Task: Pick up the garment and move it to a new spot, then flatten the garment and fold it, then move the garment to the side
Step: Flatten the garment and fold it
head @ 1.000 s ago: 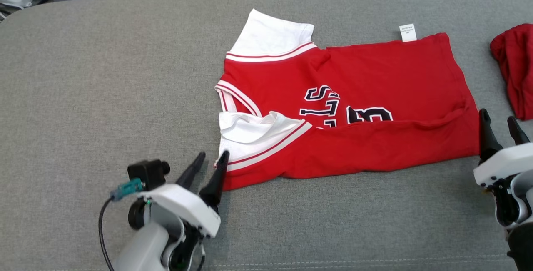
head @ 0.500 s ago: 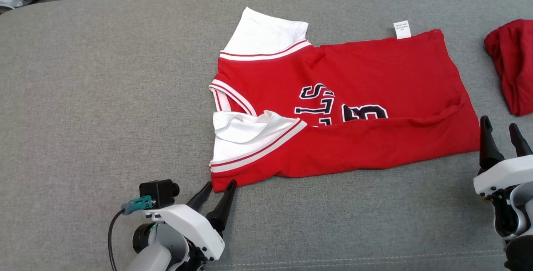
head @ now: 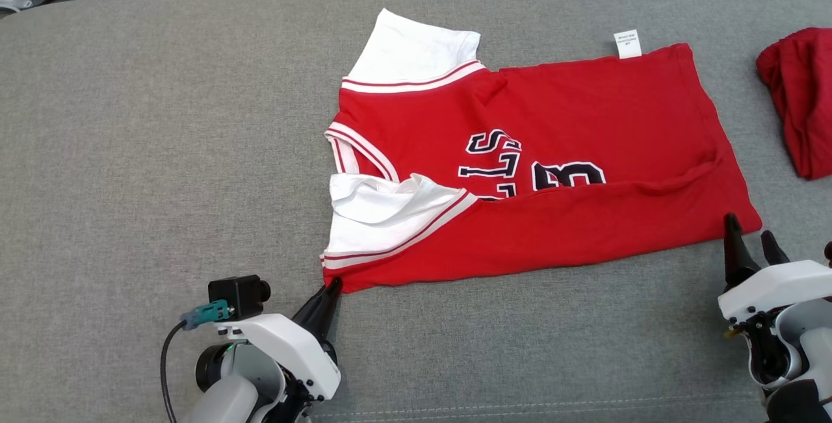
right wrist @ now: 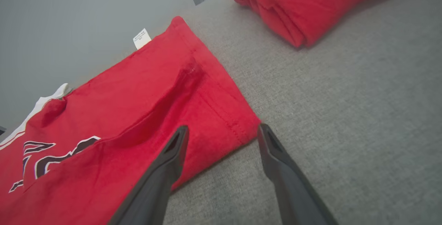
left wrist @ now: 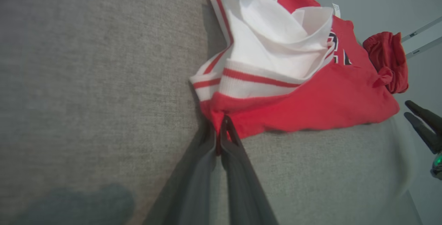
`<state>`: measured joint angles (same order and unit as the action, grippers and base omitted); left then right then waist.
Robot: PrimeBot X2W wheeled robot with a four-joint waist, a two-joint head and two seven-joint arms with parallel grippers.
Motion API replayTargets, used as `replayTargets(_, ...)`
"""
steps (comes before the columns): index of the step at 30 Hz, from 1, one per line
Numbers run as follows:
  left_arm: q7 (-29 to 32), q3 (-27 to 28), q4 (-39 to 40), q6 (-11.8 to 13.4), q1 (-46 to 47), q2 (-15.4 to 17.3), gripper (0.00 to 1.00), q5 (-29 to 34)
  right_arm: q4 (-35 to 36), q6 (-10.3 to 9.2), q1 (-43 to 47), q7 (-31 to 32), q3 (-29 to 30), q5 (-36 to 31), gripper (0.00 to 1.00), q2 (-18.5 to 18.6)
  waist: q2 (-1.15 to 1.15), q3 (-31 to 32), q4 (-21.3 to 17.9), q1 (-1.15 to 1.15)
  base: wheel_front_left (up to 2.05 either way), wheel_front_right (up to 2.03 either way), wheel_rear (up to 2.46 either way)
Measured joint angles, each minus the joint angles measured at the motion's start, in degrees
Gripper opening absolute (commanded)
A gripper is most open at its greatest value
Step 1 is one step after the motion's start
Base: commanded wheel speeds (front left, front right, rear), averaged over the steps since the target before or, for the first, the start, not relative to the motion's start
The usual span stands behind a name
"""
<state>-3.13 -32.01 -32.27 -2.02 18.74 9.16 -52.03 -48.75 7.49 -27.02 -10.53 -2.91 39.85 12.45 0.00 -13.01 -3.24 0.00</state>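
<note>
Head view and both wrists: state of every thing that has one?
Red jersey, lying on the grey cushion, a loose ruck of cloth over part of the print.
Left gripper, jaws shut on the jersey's near left corner.
Right gripper, jaws open astride the near right corner.
Red bundle, folded, lying apart at the right.

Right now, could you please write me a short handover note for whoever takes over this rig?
Left hand: shut on the jersey's near-left corner.
Right hand: open, jaws astride the near-right corner, not gripping.
Jersey: spread on the grey surface, a loose ruck of cloth over part of the lettering; a bundled red cloth lies to its right.
Done: laid out, not yet folded.
Left: close the right hand, finish flattening, fold, move the jersey aside.
</note>
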Motion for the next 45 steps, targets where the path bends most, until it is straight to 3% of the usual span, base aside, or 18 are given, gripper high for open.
replayTargets(10,0.08,-0.05,2.03,0.15,-0.01,0.93,0.0,0.01,-7.05,0.0,-4.14,1.03,-0.49,5.52,1.0,0.89,0.0,-1.08,1.63,0.0,0.0,0.0,0.0)
replayTargets(11,0.09,-0.1,2.16,0.16,-0.01,0.93,0.0,0.01,-7.64,0.0,-4.64,1.19,-0.73,6.01,0.49,0.93,0.0,-1.13,1.69,0.0,0.0,0.0,0.0)
replayTargets(12,0.09,-0.12,2.26,0.18,-0.01,0.96,0.0,0.01,-8.1,0.0,-5.03,1.19,-0.88,6.48,0.49,0.94,0.0,-1.17,1.72,0.0,0.0,0.0,0.0)
replayTargets(13,0.09,-0.14,2.35,0.2,-0.01,0.97,0.0,0.01,-8.54,0.0,-5.33,1.19,-1.04,6.91,0.16,0.99,0.0,-1.17,1.76,0.0,0.0,0.0,0.0)
replayTargets(14,0.09,-0.18,2.47,0.34,-0.01,0.98,0.0,0.01,-9.01,0.0,-5.54,1.21,-1.25,7.32,0.0,1.02,0.0,-1.16,1.82,0.0,0.0,0.0,0.0)
replayTargets(21,0.08,-0.18,3.22,0.59,-0.3,1.47,0.0,0.01,-9.49,0.0,-4.87,0.79,-4.12,8.77,0.0,1.82,0.0,0.02,2.05,0.0,0.0,0.0,0.0)
replayTargets(27,0.15,-0.22,5.87,1.77,-3.93,2.46,0.0,-0.27,-7.88,0.01,1.1,-0.69,-6.84,9.09,0.0,2.71,0.0,2.41,2.15,0.0,0.0,0.0,0.0)
replayTargets(36,3.6,-1.46,13.55,5.67,-12.42,4.6,0.0,-1.02,-4.68,0.02,7.63,-1.13,-8.42,9.38,0.0,5.28,0.0,4.72,2.16,0.0,0.0,0.0,0.0)
replayTargets(45,6.65,-2.92,19.83,10.25,-15.31,7.03,0.0,-0.36,-3.28,0.03,9.6,0.46,-8.55,9.4,0.0,6.24,0.0,5.46,2.36,0.0,0.0,0.0,0.0)
